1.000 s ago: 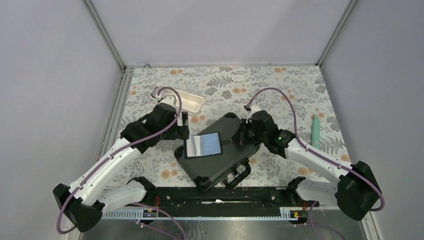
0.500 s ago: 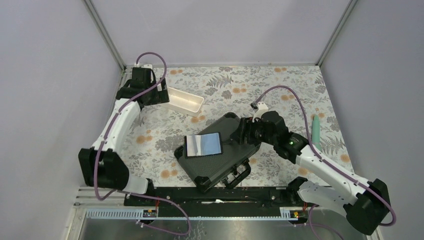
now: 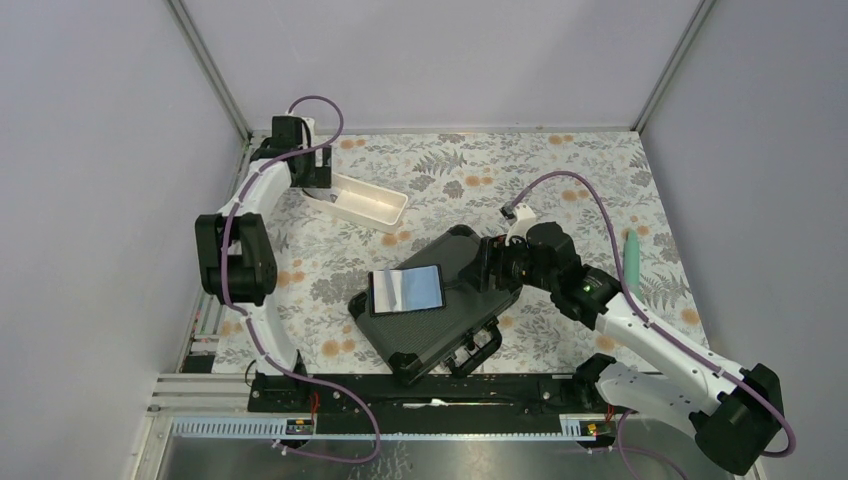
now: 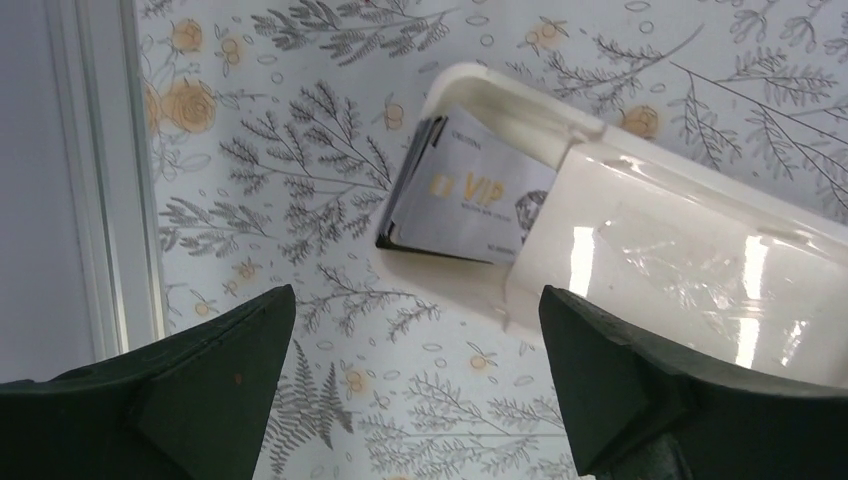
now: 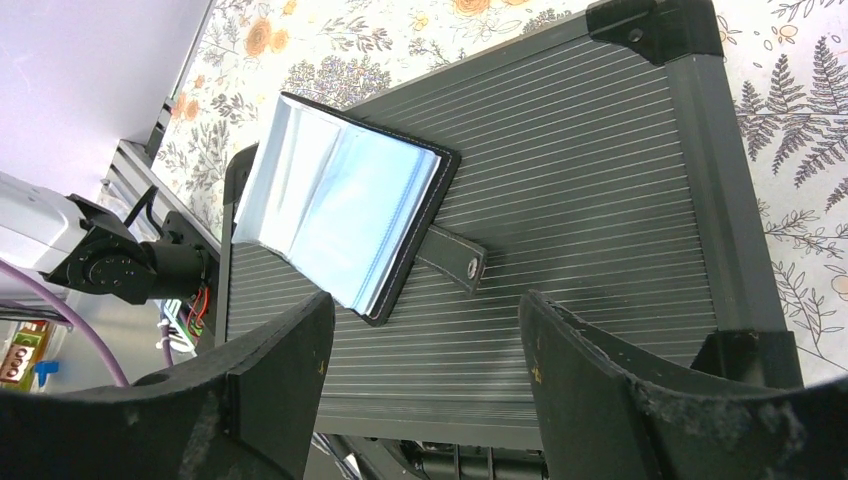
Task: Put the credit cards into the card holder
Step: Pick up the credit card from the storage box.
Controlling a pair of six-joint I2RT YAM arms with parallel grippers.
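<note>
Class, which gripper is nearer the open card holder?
Right. The right gripper hovers just beside the card holder, over the black case; the left gripper is far off, above the credit cards in the white tray.

Floral-patterned table (image 3: 560, 170), white tray (image 3: 380, 203) far left, black hard case (image 3: 440, 330) centre, pale green stick (image 3: 632, 262) right

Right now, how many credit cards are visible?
2 at least: a pale VIP card over a darker card, stacked in the white tray's end; more may hide beneath.
</note>
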